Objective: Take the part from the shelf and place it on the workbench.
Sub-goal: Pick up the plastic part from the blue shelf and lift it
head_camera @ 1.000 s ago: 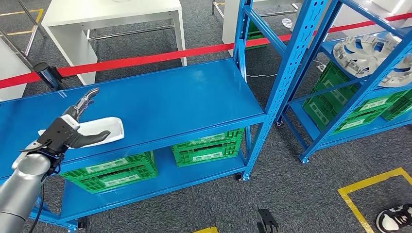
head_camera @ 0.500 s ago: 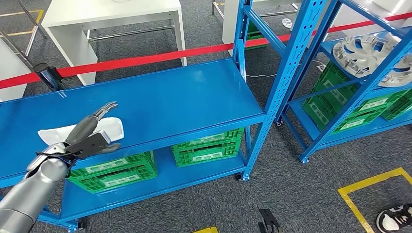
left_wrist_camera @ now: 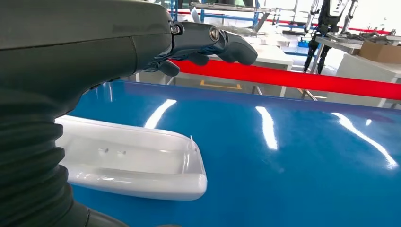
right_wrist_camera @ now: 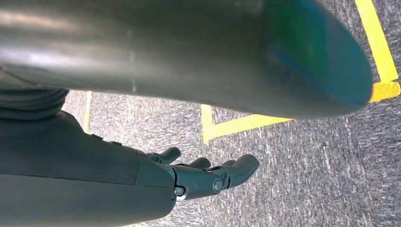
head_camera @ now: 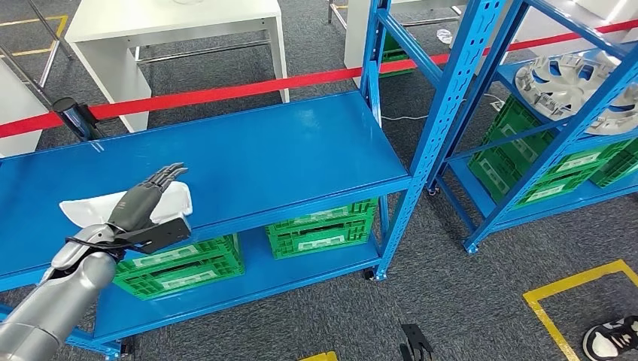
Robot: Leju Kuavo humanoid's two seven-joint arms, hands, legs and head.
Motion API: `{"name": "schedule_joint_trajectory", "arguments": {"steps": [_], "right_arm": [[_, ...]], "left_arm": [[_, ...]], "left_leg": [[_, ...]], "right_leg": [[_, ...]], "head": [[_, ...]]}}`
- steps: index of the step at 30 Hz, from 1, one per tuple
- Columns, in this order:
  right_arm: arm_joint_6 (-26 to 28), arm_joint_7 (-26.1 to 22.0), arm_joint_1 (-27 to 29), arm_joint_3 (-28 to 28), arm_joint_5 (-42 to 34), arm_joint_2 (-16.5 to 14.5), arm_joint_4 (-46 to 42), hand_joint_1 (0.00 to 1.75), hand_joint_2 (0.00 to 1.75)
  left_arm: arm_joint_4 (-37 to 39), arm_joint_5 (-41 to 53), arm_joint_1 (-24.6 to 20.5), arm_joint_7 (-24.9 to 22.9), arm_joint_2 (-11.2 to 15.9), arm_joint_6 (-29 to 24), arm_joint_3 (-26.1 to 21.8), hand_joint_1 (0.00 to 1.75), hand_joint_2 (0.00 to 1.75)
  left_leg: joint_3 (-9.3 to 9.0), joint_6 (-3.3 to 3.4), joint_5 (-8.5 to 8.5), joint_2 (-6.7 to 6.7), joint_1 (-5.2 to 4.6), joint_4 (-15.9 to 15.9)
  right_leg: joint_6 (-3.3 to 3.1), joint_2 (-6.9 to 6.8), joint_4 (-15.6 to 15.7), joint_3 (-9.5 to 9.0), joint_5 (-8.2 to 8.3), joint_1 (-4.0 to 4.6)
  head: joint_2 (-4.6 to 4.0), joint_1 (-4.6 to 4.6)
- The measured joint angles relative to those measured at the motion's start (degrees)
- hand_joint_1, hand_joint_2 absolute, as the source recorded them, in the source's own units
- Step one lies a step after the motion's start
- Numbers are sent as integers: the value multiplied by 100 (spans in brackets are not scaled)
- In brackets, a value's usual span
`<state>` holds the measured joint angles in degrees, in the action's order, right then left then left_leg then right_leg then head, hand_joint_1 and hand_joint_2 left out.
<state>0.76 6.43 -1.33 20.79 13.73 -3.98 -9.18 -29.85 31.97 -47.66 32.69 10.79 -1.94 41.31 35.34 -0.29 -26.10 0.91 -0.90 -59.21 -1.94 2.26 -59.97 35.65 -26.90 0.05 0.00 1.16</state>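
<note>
White part (head_camera: 169, 201), a shallow tray-like moulding, lies flat on the blue shelf (head_camera: 286, 158) near its front edge, with nothing gripping it. Above it hangs the left hand (head_camera: 143, 203), released, its fingers (left_wrist_camera: 208, 40) stretched out clear of the part. Beside the robot, the right hand (right_wrist_camera: 203, 175) hangs over grey carpet, fingers loosely extended and holding nothing.

Bright even overhead light, white glare streaks on the blue shelf top (left_wrist_camera: 293, 156) (left wrist view), sharp focus.
</note>
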Motion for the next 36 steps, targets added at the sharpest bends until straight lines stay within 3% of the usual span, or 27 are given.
{"name": "schedule_joint_trajectory", "arguments": {"steps": [11, 21, 22, 26, 29, 36], "right_arm": [[-23, 32, -1, 0, 130, 0, 0, 0, 0], [-69, 17, -1, -1, 230, 0, 0, 0, 0], [-78, 16, -1, -2, 234, 0, 0, 0, 0], [-86, 15, -1, -1, 252, 0, 0, 0, 0], [-86, 15, -1, -1, 267, 0, 0, 0, 0], [-83, 13, -1, 0, 288, 0, 0, 0, 0]], "left_arm": [[402, 685, -78, -938, -76, -602, 235, 0, 175], [943, 993, -172, -1716, -88, -522, 292, 1, 175], [990, 1005, -175, -1752, -78, -486, 292, 13, 175], [1134, 1010, -184, -1830, -40, -360, 292, 158, 175], [1193, 1006, -185, -1850, -25, -307, 292, 175, 175], [1269, 1004, -185, -1765, -13, -287, 292, 175, 175]], "left_leg": [[-3, 0, 1, 0, 1, 0], [-4, -1, 1, 0, 1, 0], [-4, -1, 1, 0, 1, 0], [-4, -1, 1, 0, 1, 0], [-3, -1, 1, 0, 1, 0], [-3, 0, 1, 0, 1, 0]], "right_leg": [[0, 0, -1, -1, 1, 1], [0, 0, -2, -3, 1, 2], [0, 0, -2, -3, 1, 2], [0, 0, -2, -3, 0, 1], [0, 0, -2, -3, 0, 1], [0, 0, -2, -4, 0, 1]], "head": [[-1, 0], [-1, 0], [-1, 0], [0, 0], [-1, 0], [0, 0]]}}
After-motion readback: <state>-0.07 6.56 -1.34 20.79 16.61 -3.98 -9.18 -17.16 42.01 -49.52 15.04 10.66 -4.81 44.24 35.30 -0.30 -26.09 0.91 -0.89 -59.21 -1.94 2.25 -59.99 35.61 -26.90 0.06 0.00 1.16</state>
